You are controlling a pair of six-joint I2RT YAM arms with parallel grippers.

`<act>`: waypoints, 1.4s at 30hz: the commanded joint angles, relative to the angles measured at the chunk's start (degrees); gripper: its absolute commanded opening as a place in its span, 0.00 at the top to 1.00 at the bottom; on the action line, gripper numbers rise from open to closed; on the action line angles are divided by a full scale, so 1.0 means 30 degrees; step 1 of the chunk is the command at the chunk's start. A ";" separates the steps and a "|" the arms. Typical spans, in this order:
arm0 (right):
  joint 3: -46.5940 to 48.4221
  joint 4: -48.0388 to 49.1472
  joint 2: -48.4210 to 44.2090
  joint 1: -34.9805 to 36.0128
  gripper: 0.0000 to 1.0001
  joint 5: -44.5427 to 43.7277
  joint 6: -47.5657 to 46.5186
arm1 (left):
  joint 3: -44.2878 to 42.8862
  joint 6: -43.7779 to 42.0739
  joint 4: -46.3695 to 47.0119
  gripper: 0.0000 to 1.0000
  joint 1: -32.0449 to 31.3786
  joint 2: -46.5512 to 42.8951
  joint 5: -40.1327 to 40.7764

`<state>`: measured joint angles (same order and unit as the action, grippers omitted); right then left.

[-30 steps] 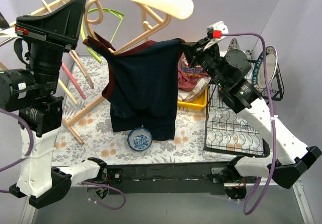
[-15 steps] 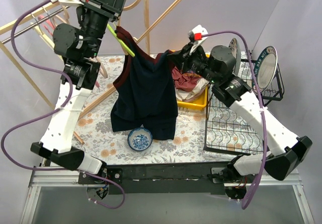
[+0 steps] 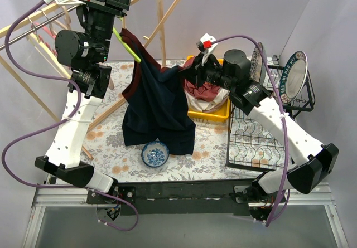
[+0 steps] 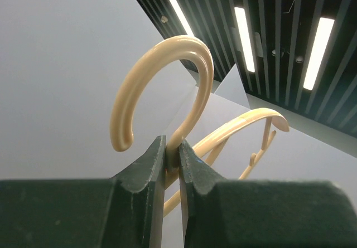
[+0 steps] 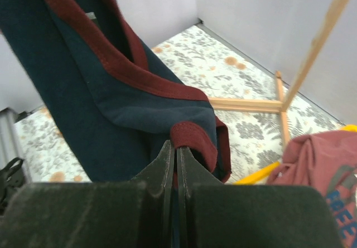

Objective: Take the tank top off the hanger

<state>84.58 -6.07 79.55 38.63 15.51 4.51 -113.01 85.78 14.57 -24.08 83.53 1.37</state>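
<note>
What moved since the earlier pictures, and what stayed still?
The left arm swung the hanger away from the camera, toward the back. The right arm drew its strap of the tank top leftward, so the cloth hangs narrower. Both sets of jaws stayed shut; nothing was let go. The bowl did not move.

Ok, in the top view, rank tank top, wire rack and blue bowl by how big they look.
1. Tank top and wire rack: about alike, and the top hangs nearer the camera, so unranked.
2. Blue bowl: clearly smallest.
</note>
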 commanded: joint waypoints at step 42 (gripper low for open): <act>-0.1878 0.4627 -0.3982 -0.0045 0.99 0.0644 0.0576 | 0.3218 -0.0938 0.5542 1.00 0.0232 0.1397 -0.4117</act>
<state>84.33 7.22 72.73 38.74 33.58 7.94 -102.04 79.09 27.75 -23.68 88.75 -8.25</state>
